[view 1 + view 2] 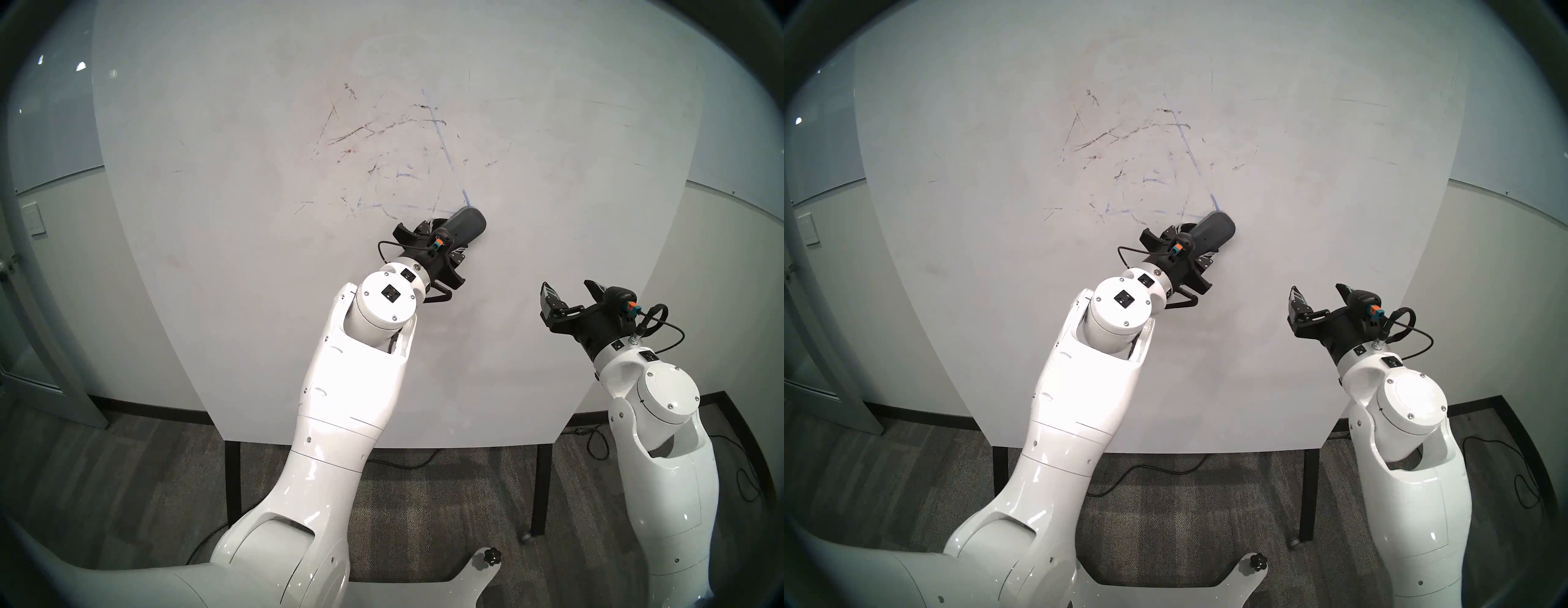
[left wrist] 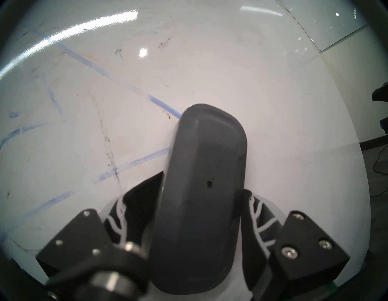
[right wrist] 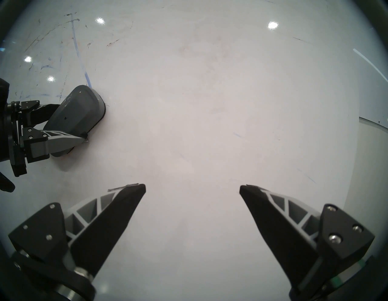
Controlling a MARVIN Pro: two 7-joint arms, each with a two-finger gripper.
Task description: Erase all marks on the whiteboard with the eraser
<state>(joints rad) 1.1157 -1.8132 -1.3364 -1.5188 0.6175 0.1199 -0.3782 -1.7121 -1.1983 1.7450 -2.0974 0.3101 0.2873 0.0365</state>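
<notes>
Left pincer (image 1: 450, 240) clamped on the eraser (image 1: 466, 226), fingers on its two long sides, pad face pressed flat against the whiteboard (image 1: 237, 178). Eraser sits at the lower right corner of the blue triangle, its tip right where the slanted blue line (image 1: 445, 157) meets the bottom blue line (image 2: 134, 163). Right pincer (image 1: 572, 297) jaws wide apart, holding nothing, hanging in front of the board's lower right, well clear of the marks (image 1: 373, 140).

Step in hand, by my read: mid-wipe, corner of the triangle being scrubbed. Task is partly done at best: the slanted blue side is fairly solid, the bottom side is broken into faint patches, and dark and brownish streaks are scattered up and to the left.

Next move likely calls for keeping the pad flat and pressed, then sweeping up along the slanted blue line or leftward along the bottom one, with overlapping passes through the streaked area. Tilting the pad would lift one edge and skip ink.
</notes>
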